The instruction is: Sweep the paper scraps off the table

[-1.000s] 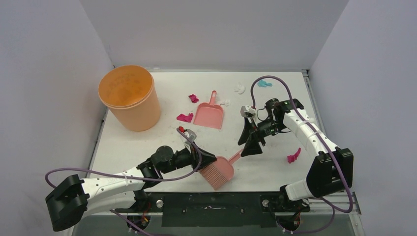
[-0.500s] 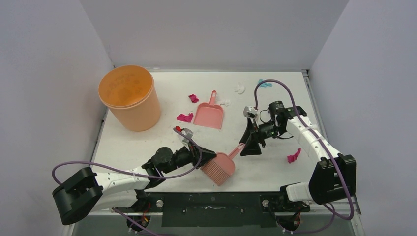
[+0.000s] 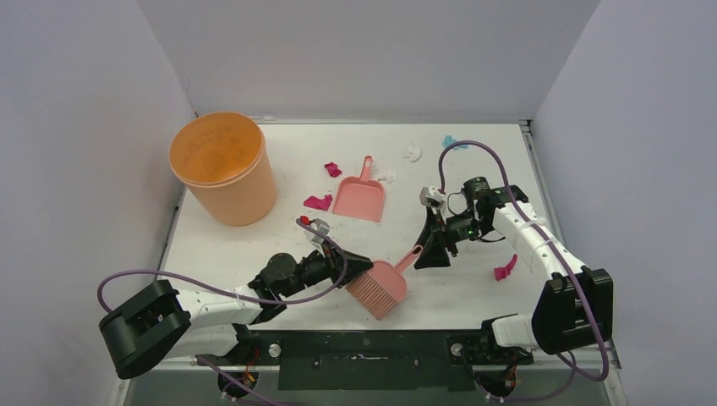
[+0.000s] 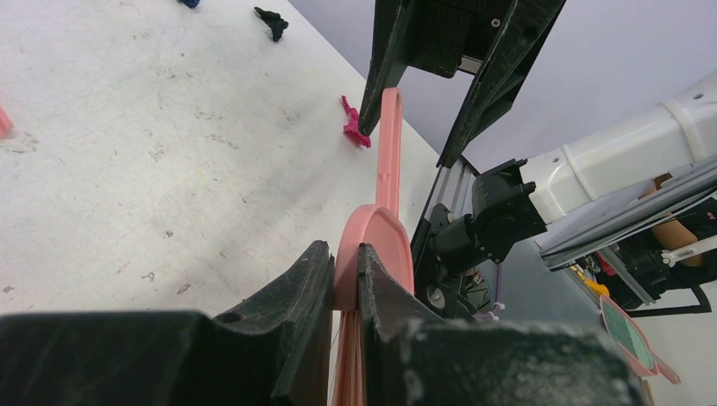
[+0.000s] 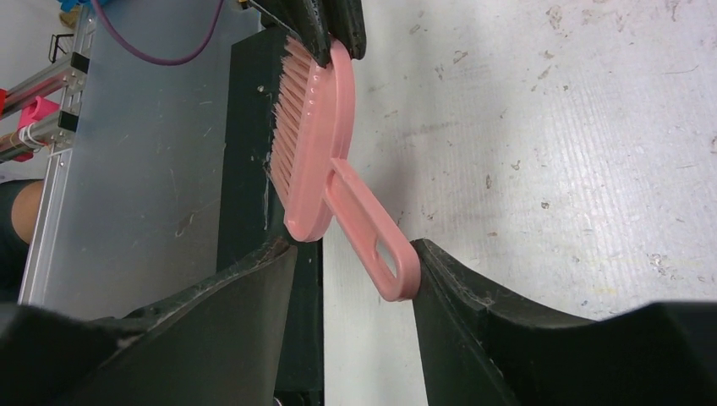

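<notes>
My left gripper (image 3: 359,269) is shut on the head of the pink hand brush (image 3: 382,288) near the table's front edge. In the left wrist view my fingers (image 4: 345,254) clamp the brush (image 4: 385,169) edge-on. My right gripper (image 3: 425,254) is open, with the end of the brush handle between its fingers. In the right wrist view (image 5: 355,254) the handle (image 5: 372,245) touches one finger (image 5: 473,313). Paper scraps lie apart: magenta (image 3: 318,202), (image 3: 332,169), (image 3: 505,270), white (image 3: 413,152), (image 3: 385,176), and teal (image 3: 449,141). The left wrist view shows a magenta scrap (image 4: 353,127) and a black one (image 4: 271,21).
A pink dustpan (image 3: 361,197) lies mid-table, handle pointing away. An orange bucket (image 3: 224,167) stands at the back left. The white table (image 3: 254,245) ends at a metal rim; the dark arm mount (image 5: 254,127) runs just past the front edge.
My left arm has carried the brush a little farther from the front edge. Its handle end now sits between my right gripper's open fingers. The scraps have not moved.
</notes>
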Motion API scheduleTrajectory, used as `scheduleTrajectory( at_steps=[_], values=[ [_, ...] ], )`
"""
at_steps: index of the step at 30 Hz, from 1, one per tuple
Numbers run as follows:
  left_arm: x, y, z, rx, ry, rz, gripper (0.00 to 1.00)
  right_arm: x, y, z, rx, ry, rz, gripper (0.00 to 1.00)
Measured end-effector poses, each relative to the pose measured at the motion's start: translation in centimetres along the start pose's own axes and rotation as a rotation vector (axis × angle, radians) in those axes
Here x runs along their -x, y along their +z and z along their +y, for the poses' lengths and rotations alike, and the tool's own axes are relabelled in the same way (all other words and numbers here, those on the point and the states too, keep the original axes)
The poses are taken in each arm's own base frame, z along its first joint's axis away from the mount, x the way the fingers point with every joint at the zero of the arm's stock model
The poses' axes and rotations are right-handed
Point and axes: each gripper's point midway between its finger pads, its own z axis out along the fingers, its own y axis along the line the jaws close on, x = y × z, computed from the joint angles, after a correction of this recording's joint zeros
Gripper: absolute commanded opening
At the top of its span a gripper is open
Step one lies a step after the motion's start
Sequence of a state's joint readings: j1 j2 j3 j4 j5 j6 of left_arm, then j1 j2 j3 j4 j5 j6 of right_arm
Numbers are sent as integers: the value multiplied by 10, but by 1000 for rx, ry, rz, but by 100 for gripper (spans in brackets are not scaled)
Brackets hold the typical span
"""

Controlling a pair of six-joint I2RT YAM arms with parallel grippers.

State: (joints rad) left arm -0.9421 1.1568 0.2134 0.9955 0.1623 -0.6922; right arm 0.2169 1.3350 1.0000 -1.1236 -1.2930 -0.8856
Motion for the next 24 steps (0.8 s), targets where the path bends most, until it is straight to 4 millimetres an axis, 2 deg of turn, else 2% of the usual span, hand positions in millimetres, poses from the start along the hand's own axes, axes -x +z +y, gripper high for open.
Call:
scheduleTrajectory(
  at_steps=[20,24],
  values=[
    [-7,11,1,-47,-27,-7,0,-5,0,6,59,-18,19,30],
    [-7,12,3,-47,-26,-13,0,-2,2,1,46,5,8,30]
  ],
)
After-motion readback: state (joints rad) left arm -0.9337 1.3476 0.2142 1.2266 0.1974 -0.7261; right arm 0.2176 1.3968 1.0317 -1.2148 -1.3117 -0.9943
